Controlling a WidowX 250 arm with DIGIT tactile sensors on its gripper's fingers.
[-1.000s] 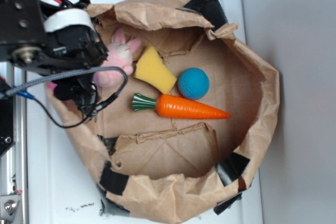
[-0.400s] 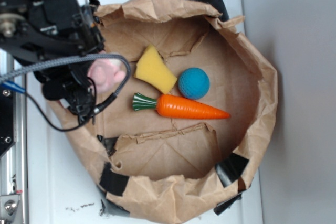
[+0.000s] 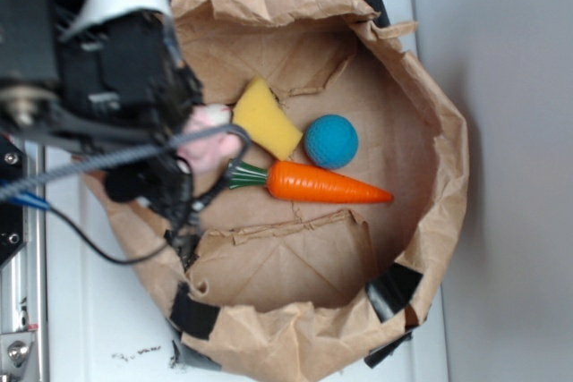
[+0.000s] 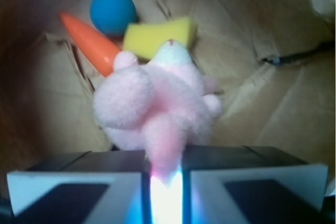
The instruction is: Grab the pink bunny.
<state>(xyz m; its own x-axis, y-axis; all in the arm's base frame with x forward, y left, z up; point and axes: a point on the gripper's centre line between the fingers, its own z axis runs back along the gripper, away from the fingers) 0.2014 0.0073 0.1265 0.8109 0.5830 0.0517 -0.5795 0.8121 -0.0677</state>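
We have the pink bunny pinched between the two pads of the gripper, which are drawn nearly together on a thin pink part of the plush, an ear or a limb, we cannot tell which; the rest of its body hangs free beyond the fingertips, over the floor of the brown paper bag; in the exterior view only a patch of pink shows past the black arm, just beside the yellow sponge and the green top of the orange toy carrot; the blue ball lies close by, against the sponge and the carrot; the risk we judge greatest is the hold itself; a pinch on so little soft fluff may slip and drop the toy into the bag; a hanging body may also swing and brush the sponge or catch on the crumpled bag wall, torn and taped with black strips, on the way out; the arm's cable runs close to the bag rim and could snag it; we can read no brand, label or writing anywhere.
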